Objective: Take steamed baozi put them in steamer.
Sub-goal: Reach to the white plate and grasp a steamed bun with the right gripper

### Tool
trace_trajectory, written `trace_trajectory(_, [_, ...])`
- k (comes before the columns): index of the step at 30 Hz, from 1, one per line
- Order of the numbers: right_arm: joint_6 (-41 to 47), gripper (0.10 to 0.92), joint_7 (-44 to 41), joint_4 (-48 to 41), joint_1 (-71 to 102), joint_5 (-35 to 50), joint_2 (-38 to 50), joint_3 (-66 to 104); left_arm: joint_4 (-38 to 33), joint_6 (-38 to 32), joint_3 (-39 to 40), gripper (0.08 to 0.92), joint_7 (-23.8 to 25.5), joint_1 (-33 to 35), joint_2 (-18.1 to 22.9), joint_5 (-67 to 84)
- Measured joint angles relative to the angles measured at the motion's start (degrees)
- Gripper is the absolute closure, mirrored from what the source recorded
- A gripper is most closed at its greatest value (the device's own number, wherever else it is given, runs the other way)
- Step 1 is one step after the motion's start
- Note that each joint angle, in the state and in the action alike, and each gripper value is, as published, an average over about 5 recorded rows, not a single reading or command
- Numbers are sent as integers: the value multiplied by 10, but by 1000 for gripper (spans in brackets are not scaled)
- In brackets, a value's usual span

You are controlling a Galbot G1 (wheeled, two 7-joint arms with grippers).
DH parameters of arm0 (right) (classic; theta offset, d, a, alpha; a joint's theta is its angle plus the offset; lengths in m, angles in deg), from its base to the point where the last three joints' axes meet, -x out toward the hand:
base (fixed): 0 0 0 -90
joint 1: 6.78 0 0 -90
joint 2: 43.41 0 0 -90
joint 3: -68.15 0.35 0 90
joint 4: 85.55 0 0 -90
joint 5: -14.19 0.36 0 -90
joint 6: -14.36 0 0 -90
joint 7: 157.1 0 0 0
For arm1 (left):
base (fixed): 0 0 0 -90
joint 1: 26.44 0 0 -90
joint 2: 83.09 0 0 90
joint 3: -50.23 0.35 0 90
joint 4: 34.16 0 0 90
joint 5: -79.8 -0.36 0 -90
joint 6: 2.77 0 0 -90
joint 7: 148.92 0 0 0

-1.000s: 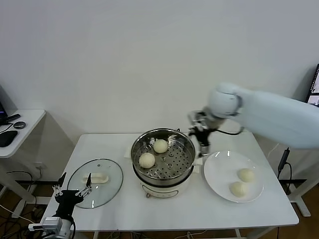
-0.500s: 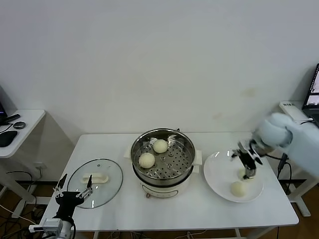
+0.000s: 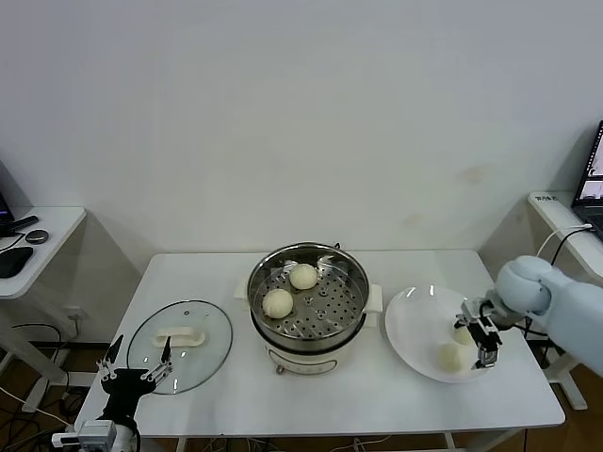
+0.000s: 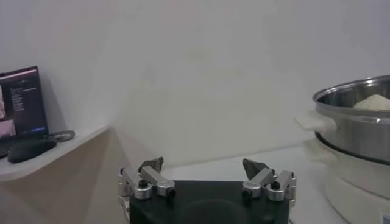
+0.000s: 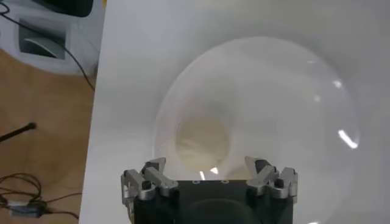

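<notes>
The steamer (image 3: pixel 325 331) stands mid-table with two baozi, one behind (image 3: pixel 303 276) and one in front (image 3: pixel 278 303), on its perforated tray. Two more baozi, one in front (image 3: pixel 450 356) and one behind (image 3: pixel 461 334), lie on the white plate (image 3: pixel 415 315) to the right. My right gripper (image 3: pixel 481 345) is open, low over the plate's right part, close beside them. In the right wrist view one baozi (image 5: pixel 203 141) lies on the plate (image 5: pixel 292 91) just ahead of the open gripper (image 5: pixel 206 164). My left gripper (image 3: pixel 137 363) is open and parked at the table's front left corner.
A glass lid (image 3: pixel 198 358) with a white handle lies on the table's left part. The left wrist view shows the steamer's wall (image 4: pixel 359 122) far off beyond the left gripper (image 4: pixel 203 164). A side desk (image 3: pixel 38 235) stands at the left.
My right arm has swung from beside the steamer's far right rim over to the plate and come down beside the two baozi. The left arm has barely moved.
</notes>
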Motion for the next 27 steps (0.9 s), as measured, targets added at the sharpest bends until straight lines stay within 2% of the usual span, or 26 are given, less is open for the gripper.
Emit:
trace_trajectory(15, [1, 212, 15, -48, 36, -19, -48, 25, 0, -2, -7, 177, 0, 4, 0, 0])
trace_trajectory(23, [10, 323, 13, -61, 43, -28, -59, 29, 2, -4, -8, 177, -1, 6, 2, 0])
trace_trajectory(27, [15, 419, 13, -63, 45, -30, -63, 30, 0, -4, -9, 177, -1, 5, 2, 0])
